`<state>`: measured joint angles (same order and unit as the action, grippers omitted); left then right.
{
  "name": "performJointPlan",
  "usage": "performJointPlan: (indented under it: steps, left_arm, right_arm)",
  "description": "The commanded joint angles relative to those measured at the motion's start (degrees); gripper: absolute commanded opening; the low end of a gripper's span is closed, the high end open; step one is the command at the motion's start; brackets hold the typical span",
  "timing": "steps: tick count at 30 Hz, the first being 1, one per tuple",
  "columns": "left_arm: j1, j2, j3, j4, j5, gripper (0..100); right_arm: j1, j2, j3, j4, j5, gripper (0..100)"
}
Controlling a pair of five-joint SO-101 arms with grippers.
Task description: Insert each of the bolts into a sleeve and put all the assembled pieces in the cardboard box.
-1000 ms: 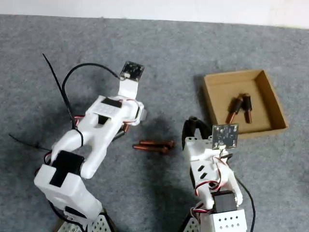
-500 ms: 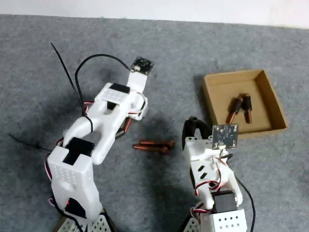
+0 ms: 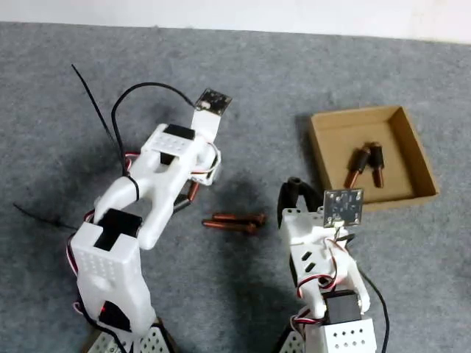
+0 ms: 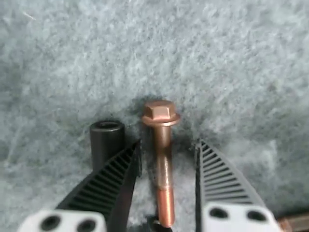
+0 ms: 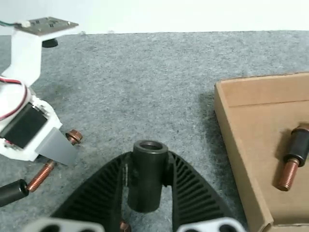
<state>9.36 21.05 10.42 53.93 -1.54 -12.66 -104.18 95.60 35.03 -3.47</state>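
Two assembled pieces (image 3: 359, 163) lie in the cardboard box (image 3: 353, 132) at the right of the high view, so the task looks partly done. The right gripper (image 5: 147, 159) is clamped on a black sleeve (image 5: 147, 179), held upright with its bore open, probably to receive a bolt. The left gripper (image 4: 168, 145) sits low over the bench (image 3: 294, 73) with its jaws parted to either side of a copper bolt (image 4: 162, 183), a gap showing on both sides, which suggests a pick about to close. A second sleeve (image 4: 107, 140) lies just beside one jaw, close enough to be nudged. Two loose bolts (image 3: 235, 220) rest side by side at the centre, between the arms. Grey felt-like fabric covers the bench, and a pale wall (image 3: 235, 11) runs along the top edge.
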Motion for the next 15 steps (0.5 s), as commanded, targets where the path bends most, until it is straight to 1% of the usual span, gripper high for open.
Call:
performJointPlan:
  steps: [1,4,9,11,15]
  left_arm:
    - [-1.3,-0.1,-1.3,1.2,-0.5,17]
    - [-1.2,0.0,-1.3,1.2,-0.5,14]
    - [-1.0,0.0,-1.3,1.2,-1.3,0]
    - [-0.8,-0.1,-1.2,1.4,-3.3,1]
    - [-0.3,-0.3,-0.9,1.6,-3.7,1]
  right_arm:
    - [0.6,-1.1,1.5,0.0,0.7,0.7]
    - [0.6,-1.1,1.5,0.0,0.7,0.7]
    - [0.6,-1.1,1.5,0.0,0.7,0.7]
    - [0.6,-1.1,1.6,0.0,0.7,0.8]
    - [0.6,-1.1,1.7,0.0,0.7,0.9]
